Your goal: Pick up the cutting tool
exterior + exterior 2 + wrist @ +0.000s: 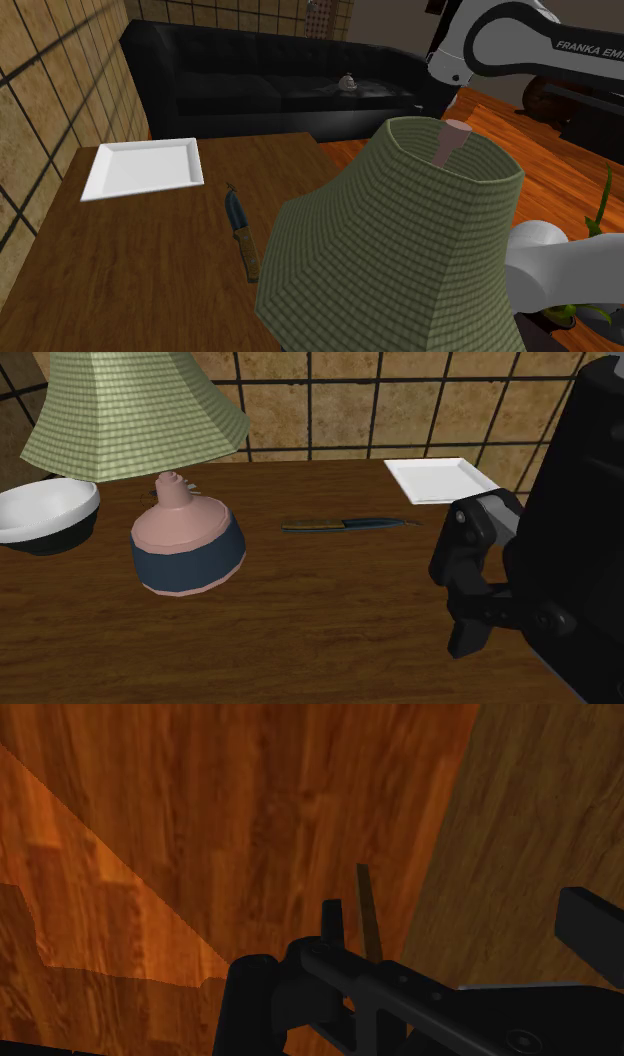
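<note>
The cutting tool is a knife with a dark blue blade and a brown wooden handle. It lies flat on the wooden table, between the white plate and the lamp. In the second exterior view the knife lies mid-table, blade pointing towards the plate. My black gripper hangs close to that camera at the view's right, well apart from the knife. Its fingers stand apart with nothing between them. In the wrist view the gripper looks down on wooden floor and a brown table edge.
A lamp with a green checked shade and a pink and blue base stands beside the knife. A white square plate lies near the tiled wall. A white bowl sits by the lamp. A black sofa stands beyond the table.
</note>
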